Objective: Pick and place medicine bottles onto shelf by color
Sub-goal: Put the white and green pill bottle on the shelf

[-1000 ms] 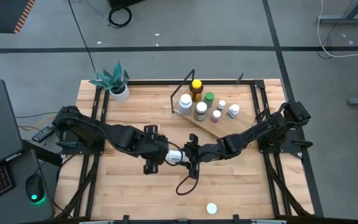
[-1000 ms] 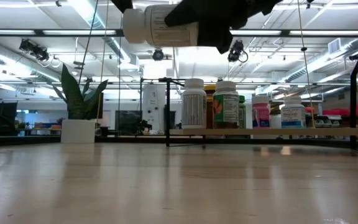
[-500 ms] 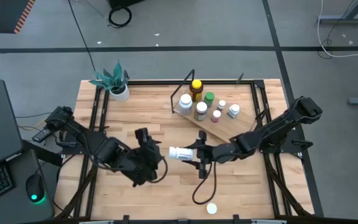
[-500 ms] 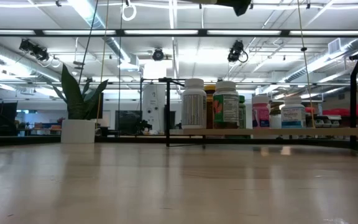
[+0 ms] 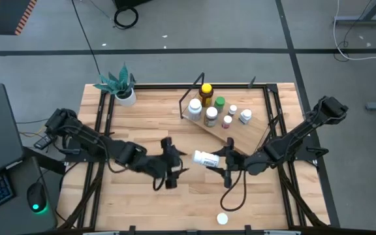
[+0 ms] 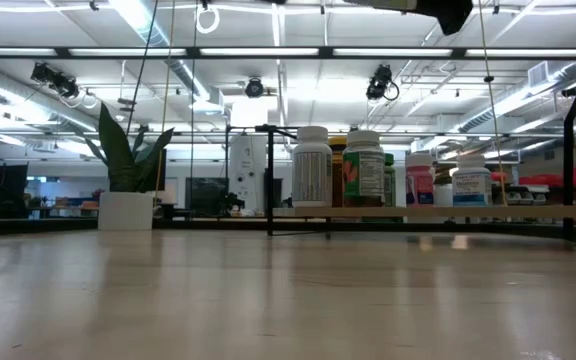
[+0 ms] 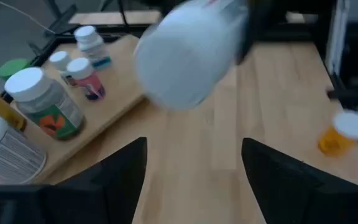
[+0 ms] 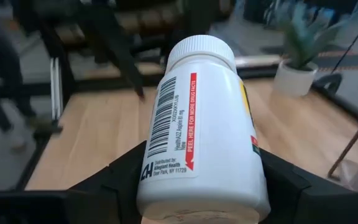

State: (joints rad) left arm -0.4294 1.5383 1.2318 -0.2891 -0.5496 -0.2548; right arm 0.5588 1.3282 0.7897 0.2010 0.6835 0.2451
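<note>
A: What has changed over the last second?

B: The white bottle [image 5: 205, 158] has stayed in the right claw. A second ago both claws met on it at the centre of the high view; now only the right claw [image 5: 222, 163] clamps it, lying sideways in the air just right of centre.

A: And the left claw [image 5: 172, 171]?

B: It is closing in from the lower left of the bottle, fingers spread and empty.

A: Where does that leave the task?

B: The handover looks unfinished. The shelf [image 5: 234, 131] sits in the upper centre, already carrying seven bottles, white-capped ones [image 5: 195, 104] among them. I judge the left claw comes back to the held bottle next.

A: Anything left over?

B: One small bottle [image 5: 222, 219] stands alone at the lower edge of the tabletop [image 5: 136, 124].
</note>
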